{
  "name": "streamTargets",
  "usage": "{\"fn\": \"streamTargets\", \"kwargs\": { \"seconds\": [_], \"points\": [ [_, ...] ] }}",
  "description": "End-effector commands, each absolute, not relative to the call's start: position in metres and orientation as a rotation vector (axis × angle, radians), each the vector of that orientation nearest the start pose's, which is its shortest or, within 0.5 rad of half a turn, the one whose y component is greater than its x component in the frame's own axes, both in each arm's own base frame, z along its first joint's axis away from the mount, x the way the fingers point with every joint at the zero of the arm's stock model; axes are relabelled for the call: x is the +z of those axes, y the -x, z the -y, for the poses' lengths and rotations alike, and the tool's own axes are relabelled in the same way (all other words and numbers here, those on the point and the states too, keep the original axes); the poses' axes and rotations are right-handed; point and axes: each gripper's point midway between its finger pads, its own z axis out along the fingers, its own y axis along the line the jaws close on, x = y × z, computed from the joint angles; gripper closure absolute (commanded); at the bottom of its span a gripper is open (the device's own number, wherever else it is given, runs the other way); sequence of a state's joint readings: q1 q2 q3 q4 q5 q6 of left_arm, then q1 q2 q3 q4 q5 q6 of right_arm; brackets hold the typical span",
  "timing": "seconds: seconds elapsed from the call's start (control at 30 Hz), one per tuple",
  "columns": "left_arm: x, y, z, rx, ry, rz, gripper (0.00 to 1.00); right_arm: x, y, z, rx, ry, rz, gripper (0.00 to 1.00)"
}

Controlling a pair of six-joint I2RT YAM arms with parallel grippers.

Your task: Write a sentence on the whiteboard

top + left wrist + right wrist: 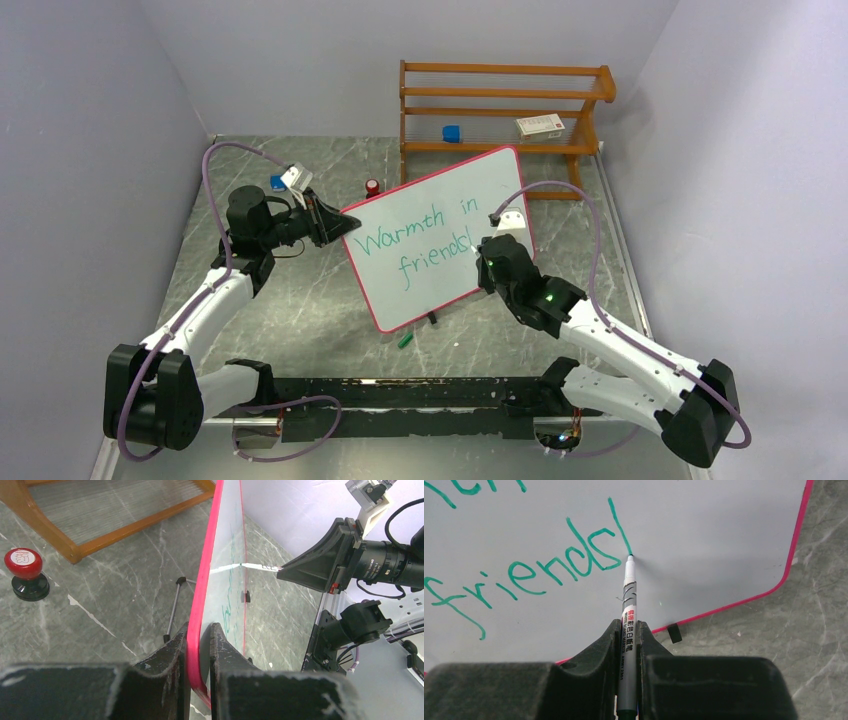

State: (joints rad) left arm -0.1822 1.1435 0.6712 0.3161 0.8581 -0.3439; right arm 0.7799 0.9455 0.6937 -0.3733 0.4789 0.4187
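- I see the whiteboard standing in the middle of the table, propped up, its written face turned toward the near side.
- Its long axis runs from the left up toward the far right, so the lines of writing slant the same way; the far-right corner sits highest in the top view.
- The board reads "Warmth in friends!" in green.
- My left fingers are closed on the board's left edge, one on each face, with the pink-red frame pinched between them.
- My right fingers are clamped on a marker; it points away from the wrist, and its tip touches the board at the lower end of the exclamation stroke.
- A wooden rack stands at the far side, behind the board; one shelf holds a small blue block toward the left and a white box toward the right.
- A red-topped knob on a black base stands on the table, left of the board's far edge.
- A green cap lies on the table just near of the board's lowest corner.
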Motion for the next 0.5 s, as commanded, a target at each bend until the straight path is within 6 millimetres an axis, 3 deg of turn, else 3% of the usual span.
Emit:
{"fn": "streamTargets", "kwargs": {
  "seconds": [0.0, 0.47],
  "points": [
    [0.18, -0.295, 0.19, -1.032, -0.528, -1.871, 0.95, 0.146, -0.244, -0.153, 0.184, 0.132, -2.156, 1.0],
    [0.18, -0.294, 0.19, -1.037, -0.529, -1.871, 0.95, 0.155, -0.251, -0.152, 0.184, 0.099, -2.109, 1.0]
  ]
}}
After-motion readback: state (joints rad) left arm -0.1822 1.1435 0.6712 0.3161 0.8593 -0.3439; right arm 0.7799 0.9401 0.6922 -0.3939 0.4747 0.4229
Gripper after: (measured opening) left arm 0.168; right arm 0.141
